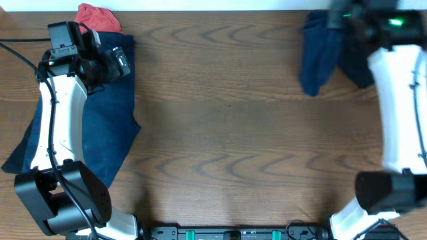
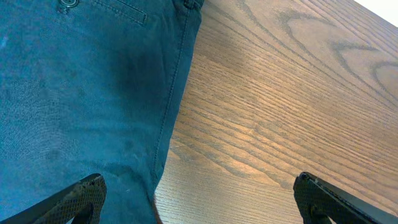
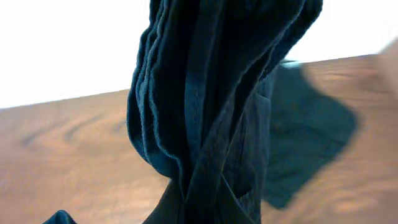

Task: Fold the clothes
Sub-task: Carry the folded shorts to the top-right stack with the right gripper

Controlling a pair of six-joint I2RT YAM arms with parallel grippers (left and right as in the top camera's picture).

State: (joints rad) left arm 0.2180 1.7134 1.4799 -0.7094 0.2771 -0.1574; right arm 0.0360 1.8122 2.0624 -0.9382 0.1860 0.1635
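Beneath right gripper (image 1: 339, 19), navy clothes (image 1: 316, 59) dangling

Overhead: looks straight down, far, whole bench (image 1: 220, 133). Left wrist: close, tilted down over flat trousers (image 2: 81, 93) edge; shares that patch with overhead. Right wrist: very close, facing hanging trousers (image 3: 211, 93), bench behind.

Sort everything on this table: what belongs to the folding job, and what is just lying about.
For the job: flat navy garment, left; bunched navy garment, far right.
Lying about: red cloth at the far left edge.
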